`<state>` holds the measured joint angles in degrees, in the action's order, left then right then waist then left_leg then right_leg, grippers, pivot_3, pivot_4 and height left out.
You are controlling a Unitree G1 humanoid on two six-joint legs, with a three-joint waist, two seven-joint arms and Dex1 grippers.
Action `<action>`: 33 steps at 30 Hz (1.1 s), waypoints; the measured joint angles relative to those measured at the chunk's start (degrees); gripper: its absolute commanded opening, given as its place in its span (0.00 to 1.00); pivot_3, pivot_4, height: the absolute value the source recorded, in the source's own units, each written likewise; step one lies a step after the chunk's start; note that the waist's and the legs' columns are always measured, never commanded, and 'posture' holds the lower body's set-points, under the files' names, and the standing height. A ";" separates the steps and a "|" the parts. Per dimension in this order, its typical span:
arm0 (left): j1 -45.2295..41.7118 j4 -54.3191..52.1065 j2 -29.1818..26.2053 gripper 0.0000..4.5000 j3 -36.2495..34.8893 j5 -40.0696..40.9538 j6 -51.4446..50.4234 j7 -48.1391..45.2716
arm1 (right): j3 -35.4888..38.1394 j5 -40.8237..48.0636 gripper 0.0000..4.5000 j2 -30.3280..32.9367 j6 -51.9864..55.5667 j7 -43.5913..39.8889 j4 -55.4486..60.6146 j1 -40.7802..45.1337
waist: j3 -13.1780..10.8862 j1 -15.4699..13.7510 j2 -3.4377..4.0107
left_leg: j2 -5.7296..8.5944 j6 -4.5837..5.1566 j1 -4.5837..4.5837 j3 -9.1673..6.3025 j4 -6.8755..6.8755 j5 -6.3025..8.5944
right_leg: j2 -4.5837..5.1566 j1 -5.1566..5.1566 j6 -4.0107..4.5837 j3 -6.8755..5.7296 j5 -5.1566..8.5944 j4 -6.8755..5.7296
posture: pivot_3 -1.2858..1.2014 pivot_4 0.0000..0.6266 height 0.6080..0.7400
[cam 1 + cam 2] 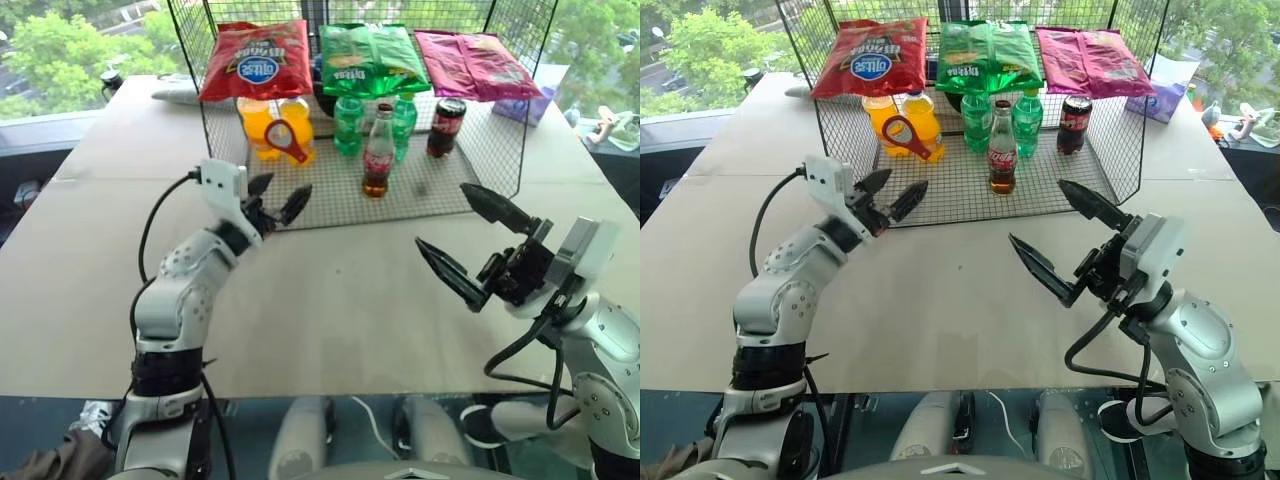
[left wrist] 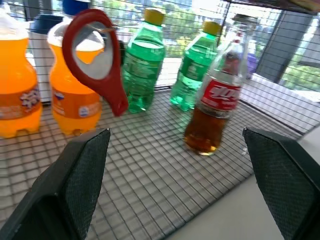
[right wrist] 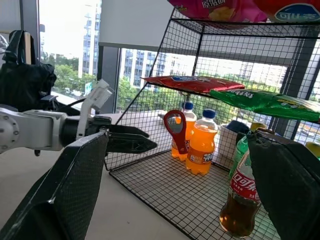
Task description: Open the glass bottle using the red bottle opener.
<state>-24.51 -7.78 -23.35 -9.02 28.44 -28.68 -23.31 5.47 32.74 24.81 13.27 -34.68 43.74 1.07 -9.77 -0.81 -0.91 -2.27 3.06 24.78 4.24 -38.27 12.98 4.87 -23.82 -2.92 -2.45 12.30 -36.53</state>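
Your left end effector [image 1: 278, 200] is wide open and empty at the wire rack's [image 1: 450, 185] front edge. Your right end effector [image 1: 470, 240] gapes empty over the table [image 1: 330, 300]. The glass bottle [image 1: 378, 152] stands upright on the rack floor; the red bottle opener [image 1: 285, 142] hangs in front of the orange soda bottles [image 1: 275, 125].

The table [image 1: 330, 300] and the wire rack [image 1: 420, 185] at its far side are seen from above by the two head views, looking forward and down. The rack floor is viewed from close and low by the left wrist camera, and from farther back by the right wrist camera. The glass bottle [image 2: 215, 100] and red bottle opener [image 2: 97, 55] are shared by all four views.
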 measured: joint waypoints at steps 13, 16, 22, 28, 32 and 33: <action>-6.85 10.03 3.05 0.98 -0.67 -2.77 1.05 4.92 | -2.36 -0.66 1.00 0.13 -0.05 0.76 0.86 -0.81 | -0.01 0.00 -0.03 | 0.01 0.00 0.00 -0.02 -0.04 0.00 | -0.02 0.03 -0.20 -0.01 -0.12 -0.01 | 0.52 0.24 1.00; -8.01 12.07 3.12 0.98 -0.66 -4.28 2.61 4.99 | -2.39 -0.98 1.00 0.15 -0.11 0.99 0.86 -1.29 | -0.01 0.00 -0.04 | 0.02 0.00 0.00 -0.02 -0.03 0.00 | -0.01 0.03 -0.20 -0.01 -0.14 -0.01 | 0.52 0.24 1.00; -12.19 18.85 3.87 0.98 -0.50 -7.29 7.60 4.63 | -2.63 -1.86 1.00 0.23 -0.08 1.81 0.96 -1.94 | -0.01 -0.06 -0.05 | 0.03 0.00 0.00 -0.02 -0.05 -0.01 | -0.01 0.04 -0.21 -0.03 -0.14 -0.01 | 0.52 0.24 1.00; -17.42 26.89 4.76 0.82 0.07 -9.33 12.72 2.56 | -2.65 -1.99 1.00 0.81 0.42 2.90 1.38 -1.85 | -0.02 -0.01 -0.06 | 0.04 0.00 0.02 -0.01 -0.05 -0.01 | -0.02 0.04 -0.22 -0.03 -0.15 0.00 | 0.52 0.24 1.00; -18.23 30.03 4.89 0.45 0.06 -9.46 15.26 0.29 | -2.65 -1.99 1.00 1.28 1.12 3.86 1.56 -1.77 | -0.02 0.04 -0.06 | 0.03 0.00 0.02 -0.01 -0.05 -0.01 | -0.03 0.04 -0.23 -0.03 -0.15 -0.01 | 0.52 0.24 1.00; -18.28 30.54 4.88 0.37 0.06 -9.47 15.57 -0.27 | -2.65 -1.98 1.00 1.34 1.46 4.05 1.67 -1.77 | -0.02 0.02 -0.07 | 0.03 0.01 0.02 -0.01 -0.05 -0.01 | -0.03 0.04 -0.23 -0.03 -0.15 -0.01 | 0.52 0.24 1.00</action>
<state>-42.78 22.77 -18.48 -8.97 18.98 -13.11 -23.58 2.82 30.76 26.15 14.73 -30.64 45.41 -0.69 -9.79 -0.78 -0.98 -2.25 3.07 24.80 4.23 -38.31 12.97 4.84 -23.78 -3.15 -2.48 12.15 -36.54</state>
